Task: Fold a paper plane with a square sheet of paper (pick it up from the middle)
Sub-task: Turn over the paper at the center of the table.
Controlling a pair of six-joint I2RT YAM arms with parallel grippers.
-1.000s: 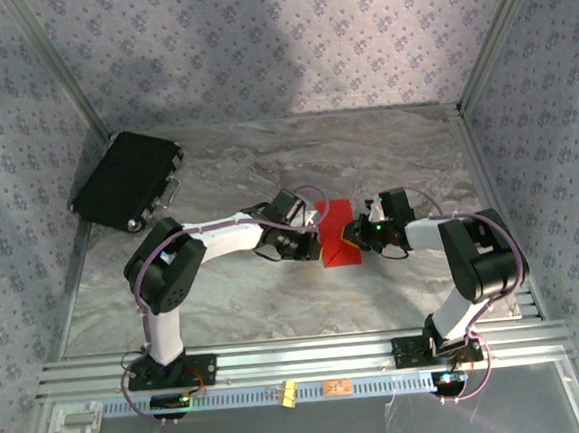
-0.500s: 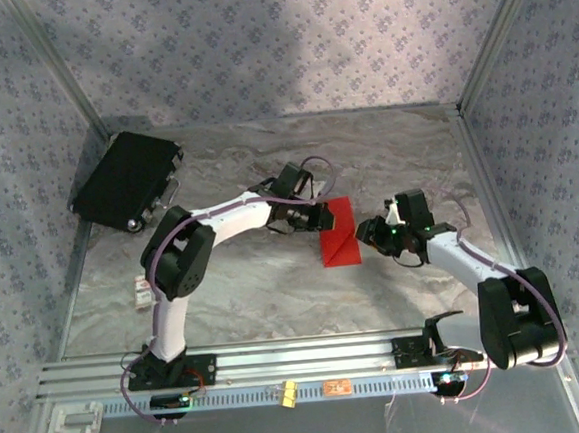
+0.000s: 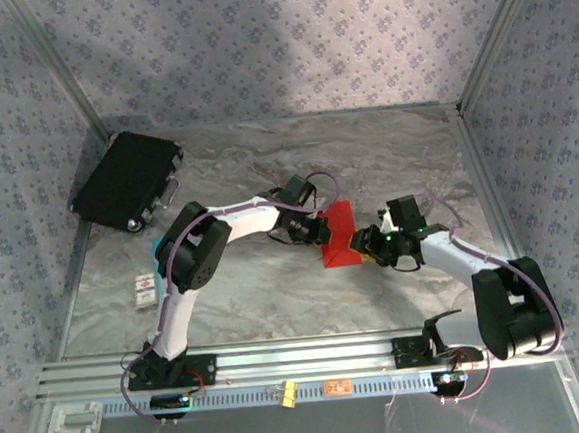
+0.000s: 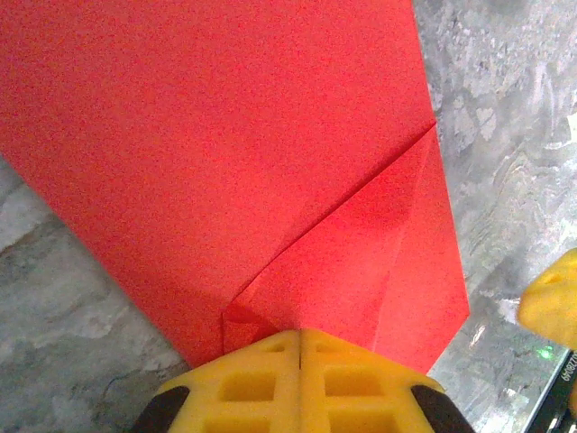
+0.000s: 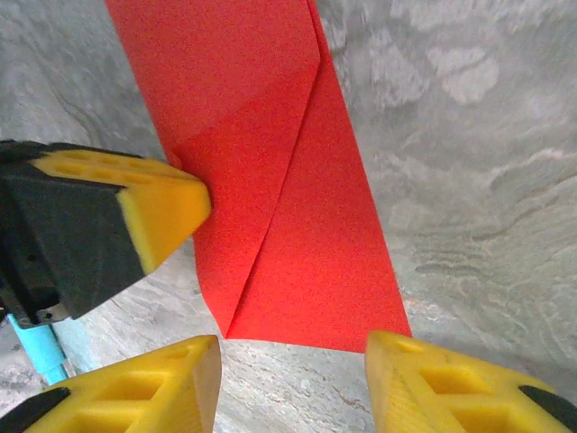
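Yellow-fingered right gripper [image 5: 290,354], at the paper's four o'clock, has widened to a half-open gap, holding nothing. The part-folded square sheet of paper [image 3: 341,234] lies mid-table. At its nine o'clock the closed left gripper [image 4: 300,347] presses the diagonal crease, probably setting it.

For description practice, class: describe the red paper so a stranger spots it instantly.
On the grey marbled table, look between the left gripper and right gripper. The red paper lies flat there, one corner folded diagonally. Its bright red sets it apart from the black case far left.
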